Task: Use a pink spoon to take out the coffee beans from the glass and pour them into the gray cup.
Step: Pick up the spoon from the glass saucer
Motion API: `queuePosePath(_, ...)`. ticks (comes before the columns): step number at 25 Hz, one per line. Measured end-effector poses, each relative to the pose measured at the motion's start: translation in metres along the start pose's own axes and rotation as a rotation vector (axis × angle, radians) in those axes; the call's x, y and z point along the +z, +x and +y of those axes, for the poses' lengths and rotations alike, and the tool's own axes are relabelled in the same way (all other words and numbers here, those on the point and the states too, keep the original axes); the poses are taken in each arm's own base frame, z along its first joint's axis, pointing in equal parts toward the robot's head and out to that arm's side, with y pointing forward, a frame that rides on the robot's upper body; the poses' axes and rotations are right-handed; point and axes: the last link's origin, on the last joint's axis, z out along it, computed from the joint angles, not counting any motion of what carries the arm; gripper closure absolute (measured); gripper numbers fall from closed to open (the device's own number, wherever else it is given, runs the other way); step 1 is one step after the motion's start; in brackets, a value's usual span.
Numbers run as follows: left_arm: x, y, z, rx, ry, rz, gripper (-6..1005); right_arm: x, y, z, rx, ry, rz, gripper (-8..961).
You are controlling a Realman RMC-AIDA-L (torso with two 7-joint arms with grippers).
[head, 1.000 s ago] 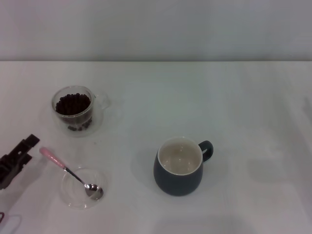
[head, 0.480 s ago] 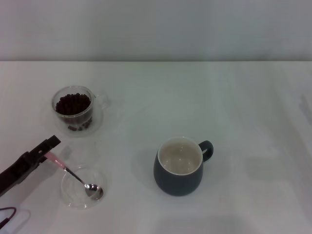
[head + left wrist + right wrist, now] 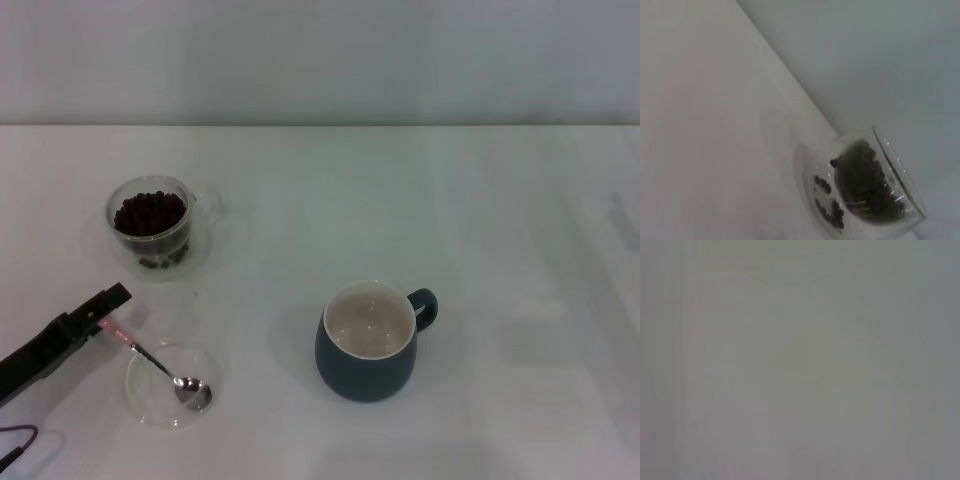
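Left claw [image 3: 108,306] at the near-left of the white worktop [image 3: 480,220], dark fingertips over the pink end of the spoon [image 3: 150,356]; whether clenched on the handle or only laid across it, impossible to tell. Spoon slanting from there down into a shallow clear dish [image 3: 170,385], silver bowl resting inside the dish. Farther back, just beyond the claw, the glass [image 3: 152,226] upright with its handle to the right, holding dark beans [image 3: 150,213]; same glass and beans [image 3: 860,185] close in the left wrist view. Right of centre, well apart from the dish, the cup [image 3: 368,342], upright, handle to the right, cream inside bare. Right claw nowhere in sight; right wrist view a blank grey.
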Motion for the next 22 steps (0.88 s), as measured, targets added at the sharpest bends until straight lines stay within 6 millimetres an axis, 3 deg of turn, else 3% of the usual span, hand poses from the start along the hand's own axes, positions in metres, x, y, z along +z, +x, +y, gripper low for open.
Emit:
queuePosePath(7, -0.0035, -0.0032, -0.0022, -0.004, 0.005, -0.007, 184, 0.0030, 0.0008, 0.0029, 0.006, -0.005, 0.007, 77)
queuePosePath(17, -0.0056, -0.0006, -0.0026, 0.002, 0.002, -0.004, 668, 0.0031, 0.0035, 0.0038, 0.010, -0.003, 0.024, 77)
queuePosePath(22, -0.0052, 0.0011, -0.0022, 0.009, 0.001, -0.002, 817, 0.0037, 0.0043, 0.0039, 0.010, -0.002, 0.030, 77)
